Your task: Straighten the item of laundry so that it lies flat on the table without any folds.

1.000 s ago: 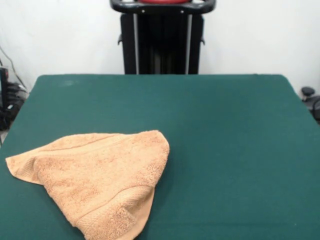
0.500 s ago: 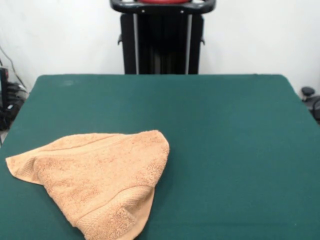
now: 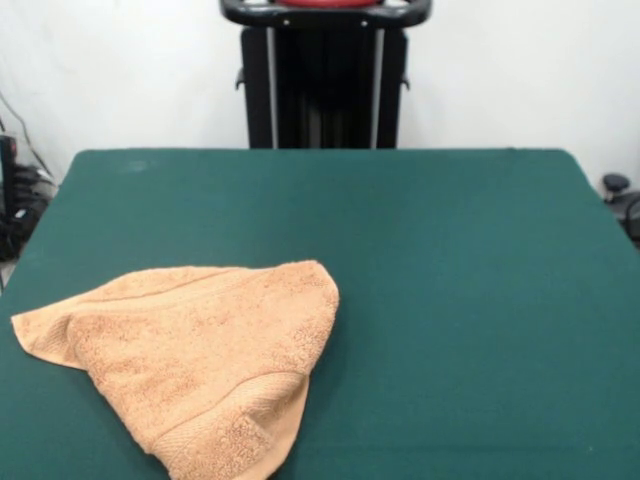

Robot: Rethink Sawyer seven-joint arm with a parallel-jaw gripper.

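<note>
Towel, orange-tan terry, lies folded over itself in a rough triangle at the near left part of the table in the front view; one tip reaches toward the table's left edge, a rounded peak points toward table centre, and the lower tip, w/ a ribbed band showing, runs to the picture's bottom edge. A second band line shows faintly along the upper left flap. Doubled layers are evident, so the cloth is not flat. Change vs. the two preceding frames: none; outline, creases and position are identical, i.e. nothing has disturbed the towel over the last second. Gripper: not visible, so whether spread or pressed together cannot be told; only the black pedestal w/ a strip of red at the top edge appears behind the table's far side. Judgement: unfolding has not begun or is paused, arm drawn back; next move likely needs a pinch on an upper-layer corner, then a pull outward across the open green cloth to the right.
</note>
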